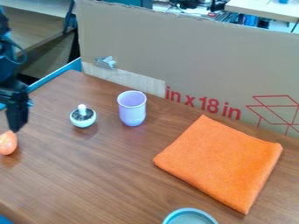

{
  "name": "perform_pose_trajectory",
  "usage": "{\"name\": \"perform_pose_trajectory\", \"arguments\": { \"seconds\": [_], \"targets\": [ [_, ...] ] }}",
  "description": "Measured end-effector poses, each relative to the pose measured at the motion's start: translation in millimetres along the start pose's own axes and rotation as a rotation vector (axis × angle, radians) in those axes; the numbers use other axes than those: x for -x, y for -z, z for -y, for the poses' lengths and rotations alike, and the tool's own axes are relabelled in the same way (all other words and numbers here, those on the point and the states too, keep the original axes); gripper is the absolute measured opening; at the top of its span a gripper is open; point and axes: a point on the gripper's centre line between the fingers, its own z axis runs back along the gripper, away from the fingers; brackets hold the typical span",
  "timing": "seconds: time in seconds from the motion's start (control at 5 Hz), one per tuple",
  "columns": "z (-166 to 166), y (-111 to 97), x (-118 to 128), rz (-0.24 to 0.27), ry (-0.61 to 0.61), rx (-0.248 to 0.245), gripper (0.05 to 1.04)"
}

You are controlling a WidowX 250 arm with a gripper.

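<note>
Dish [189,210]; egg [8,143], long axis unclear.

From here the worktop [111,175] looks like wood, brown and grained, with a smooth, faintly glossy face. The folded orange cloth [222,162] reads as soft woven fabric, matt and slightly rough. The lilac cup [132,109] seems to be smooth plastic with a light sheen. Behind stands brown cardboard [192,57], dull and papery, ragged along its top edge. The pincer [17,129] is black and mostly matt; the orange egg-shaped thing [8,143] looks smooth.
</note>
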Motion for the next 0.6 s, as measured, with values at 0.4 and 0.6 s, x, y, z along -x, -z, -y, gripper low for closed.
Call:
{"name": "perform_pose_trajectory", "arguments": {
  "seconds": [0.4, 0.6],
  "targets": [
    [-17, 35, -10, -0.104, -0.027, 0.001, 1.010],
    [-20, 45, -13, -0.106, -0.047, 0.001, 1.010]
  ]
}}
